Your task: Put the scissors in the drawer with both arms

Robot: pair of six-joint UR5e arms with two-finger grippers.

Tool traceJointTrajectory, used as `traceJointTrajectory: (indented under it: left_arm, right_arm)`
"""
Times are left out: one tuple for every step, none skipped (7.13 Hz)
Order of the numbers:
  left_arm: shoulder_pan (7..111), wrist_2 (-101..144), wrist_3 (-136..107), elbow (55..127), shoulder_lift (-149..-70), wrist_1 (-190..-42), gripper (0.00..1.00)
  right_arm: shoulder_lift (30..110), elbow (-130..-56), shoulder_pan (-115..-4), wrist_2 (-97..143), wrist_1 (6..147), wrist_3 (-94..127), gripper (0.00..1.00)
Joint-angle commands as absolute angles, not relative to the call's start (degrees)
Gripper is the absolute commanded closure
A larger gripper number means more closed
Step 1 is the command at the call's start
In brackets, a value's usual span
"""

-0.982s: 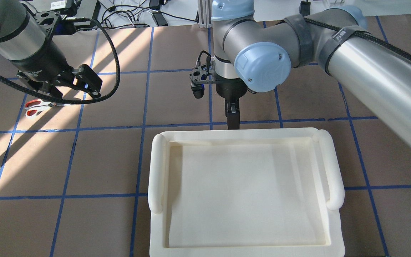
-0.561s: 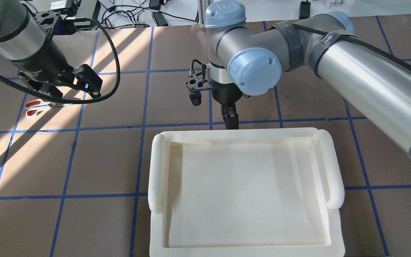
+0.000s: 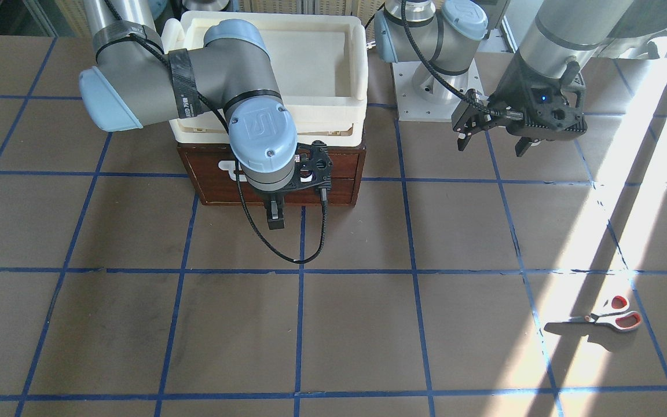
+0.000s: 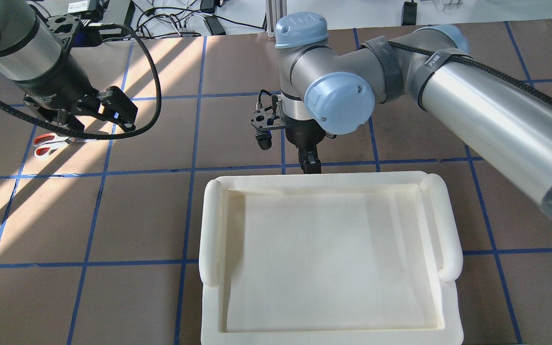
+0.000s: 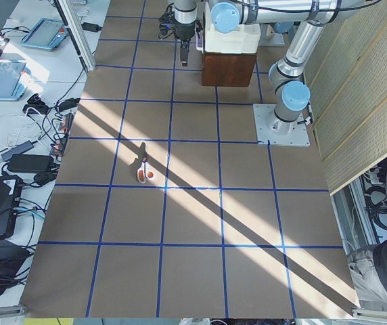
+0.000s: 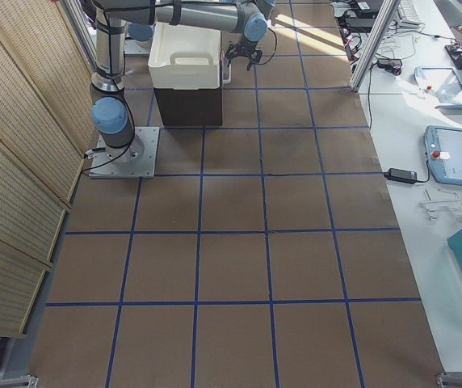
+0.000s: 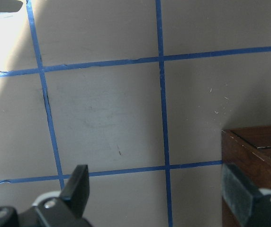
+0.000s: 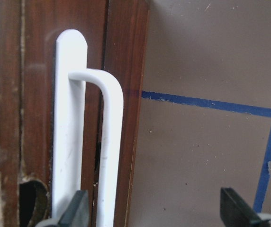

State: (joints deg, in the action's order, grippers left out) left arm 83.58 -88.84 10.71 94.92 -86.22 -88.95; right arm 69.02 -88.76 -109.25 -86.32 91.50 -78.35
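The scissors (image 3: 611, 317) lie flat on the table in a sunlit patch, and also show in the overhead view (image 4: 48, 143) and the left view (image 5: 144, 172). My left gripper (image 3: 493, 146) hangs open and empty above the table, well short of them; the wrist view (image 7: 157, 189) shows bare table between its fingers. The dark wooden drawer (image 3: 333, 185) is closed. My right gripper (image 3: 275, 222) is open in front of it. In the right wrist view (image 8: 154, 210) the white bar handle (image 8: 109, 142) stands just inside the left finger.
A cream-white plastic tray (image 4: 209, 230) sits on top of the drawer cabinet (image 7: 258, 156) and hides it from overhead. The left arm's base plate (image 3: 426, 92) is bolted beside the cabinet. Blue tape lines grid the brown table.
The right arm's wrist has shifted a little left and lower in front of the drawer. The left arm and the scissors have not moved.
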Motion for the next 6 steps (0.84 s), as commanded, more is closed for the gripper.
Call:
traceJointTrajectory:
  left_arm:
    - [83.6,-88.8,10.7,94.9,-86.2,-88.9,0.0]
    - [83.6,-88.8,10.7,94.9,-86.2,-88.9,0.0]
    - [83.6,-88.7,10.7,94.9,-86.3,-88.9,0.0]
    - [83.6,-88.7,10.7,94.9,-86.3,-88.9,0.0]
    - [83.6,-88.7,10.7,94.9,-86.3,-88.9,0.0]
    - [83.6,-88.7,10.6,94.9,-86.2,-88.9,0.0]
  right_arm:
    - [68.9,-89.1,-109.2,-86.2,91.6,-78.0,0.04]
    - [68.3,-89.1,-109.2,-86.1,91.7,-78.0,0.05]
    - [67.9,-89.1,-109.2,-86.1,91.7,-78.0,0.08]
    - [67.9,-89.1,-109.2,-86.2,91.7,-78.0,0.11]
    - [67.9,-89.1,-109.2,-86.2,91.8,-78.2,0.25]
    - [67.7,-89.1,-109.2,-86.2,93.7,-78.6,0.33]
